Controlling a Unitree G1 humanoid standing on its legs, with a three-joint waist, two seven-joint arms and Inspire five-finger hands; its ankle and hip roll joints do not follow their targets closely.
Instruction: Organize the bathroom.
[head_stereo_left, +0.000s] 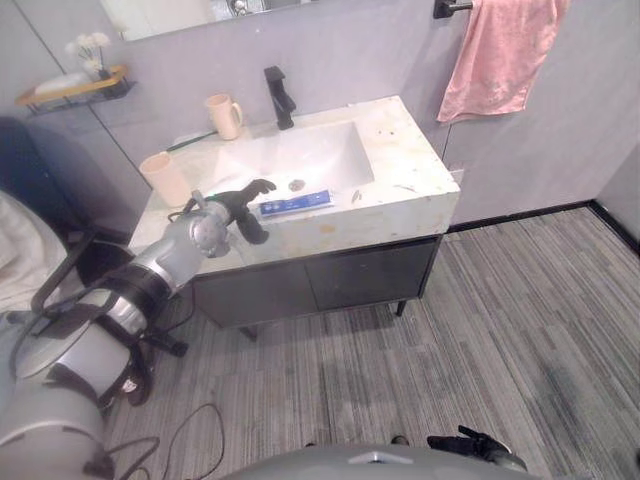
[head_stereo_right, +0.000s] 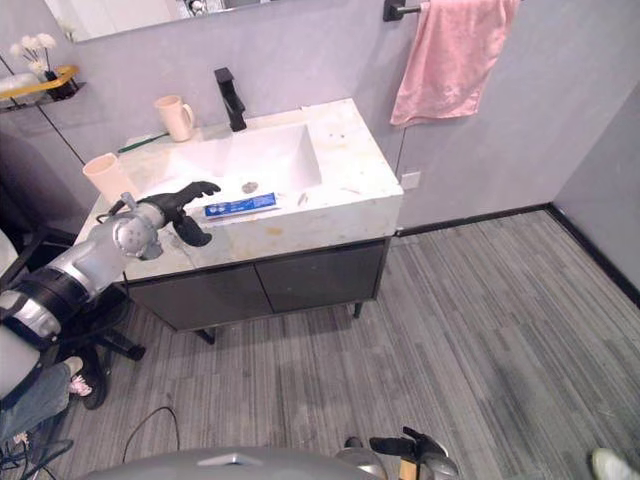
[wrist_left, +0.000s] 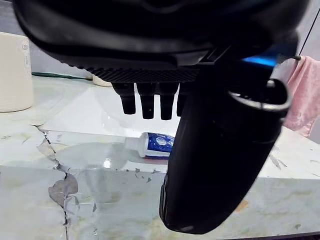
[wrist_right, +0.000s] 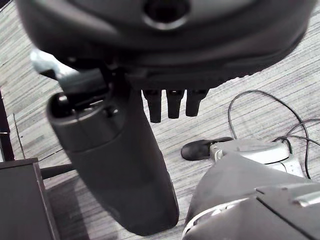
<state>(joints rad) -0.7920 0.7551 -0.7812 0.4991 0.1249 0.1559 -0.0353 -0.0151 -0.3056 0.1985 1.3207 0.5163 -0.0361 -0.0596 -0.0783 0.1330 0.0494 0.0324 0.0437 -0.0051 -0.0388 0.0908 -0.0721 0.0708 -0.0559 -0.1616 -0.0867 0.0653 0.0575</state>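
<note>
A blue and white toothpaste tube (head_stereo_left: 295, 203) lies flat on the marble countertop (head_stereo_left: 420, 180), along the front rim of the white sink basin (head_stereo_left: 300, 150). My left hand (head_stereo_left: 245, 205) hovers just left of the tube, open, fingers straight and thumb spread, holding nothing. In the left wrist view the tube (wrist_left: 155, 145) shows past the fingertips (wrist_left: 145, 102), a short way off. A pink cup (head_stereo_left: 165, 178) stands on the counter's left edge, a cream mug (head_stereo_left: 224, 115) at the back left. My right hand (wrist_right: 150, 165) hangs open low over the floor, empty.
A black faucet (head_stereo_left: 280, 97) stands behind the basin. A green toothbrush (head_stereo_left: 190, 142) lies between mug and cup. A pink towel (head_stereo_left: 500, 55) hangs on a bar at the upper right. A wall shelf (head_stereo_left: 75, 90) with white flowers is at the left. Dark cabinet doors (head_stereo_left: 330, 275) sit beneath.
</note>
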